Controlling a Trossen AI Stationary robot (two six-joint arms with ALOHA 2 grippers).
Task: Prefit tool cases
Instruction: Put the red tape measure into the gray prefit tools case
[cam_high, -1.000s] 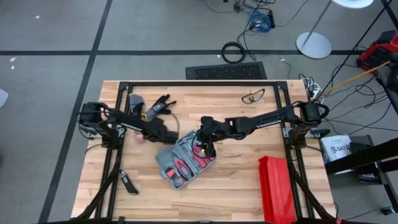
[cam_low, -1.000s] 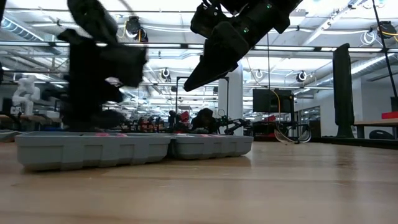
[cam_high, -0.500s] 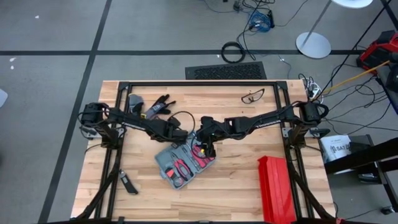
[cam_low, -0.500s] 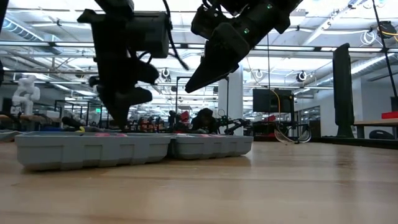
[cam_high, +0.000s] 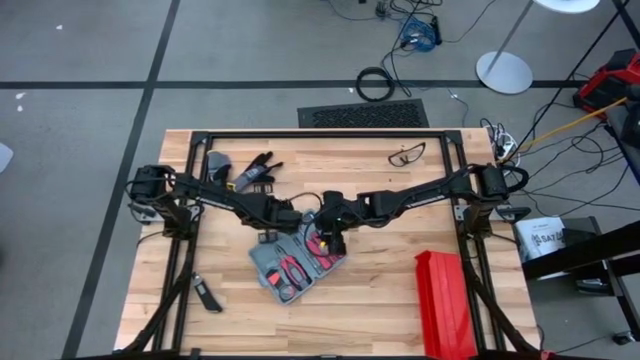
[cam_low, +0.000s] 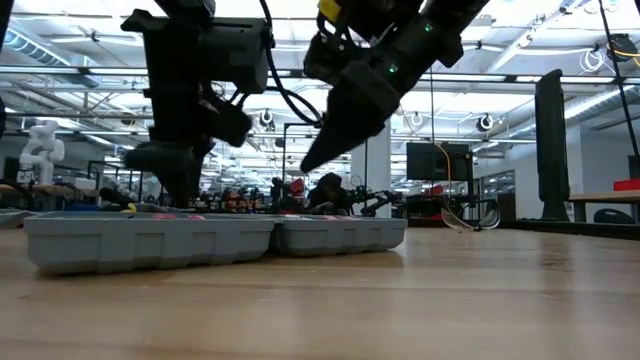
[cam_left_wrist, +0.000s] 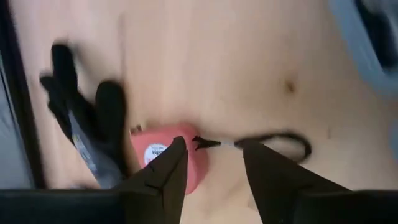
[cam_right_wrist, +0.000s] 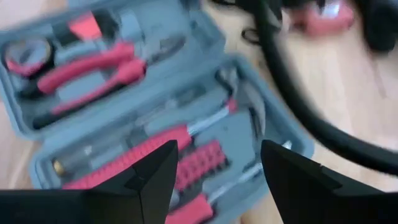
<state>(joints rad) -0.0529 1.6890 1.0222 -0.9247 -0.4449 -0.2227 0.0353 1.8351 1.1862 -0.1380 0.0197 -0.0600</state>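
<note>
Near the wooden table's middle lies the opened flat blue-grey plastic tool case, red-handled tools seated in its slots, with the left gripper and right gripper both spread and empty above its far edge, close enough that they may collide.

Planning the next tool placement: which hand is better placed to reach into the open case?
Right. The right hand hangs open directly over the tool case; the left hand sits off its edge.
</note>
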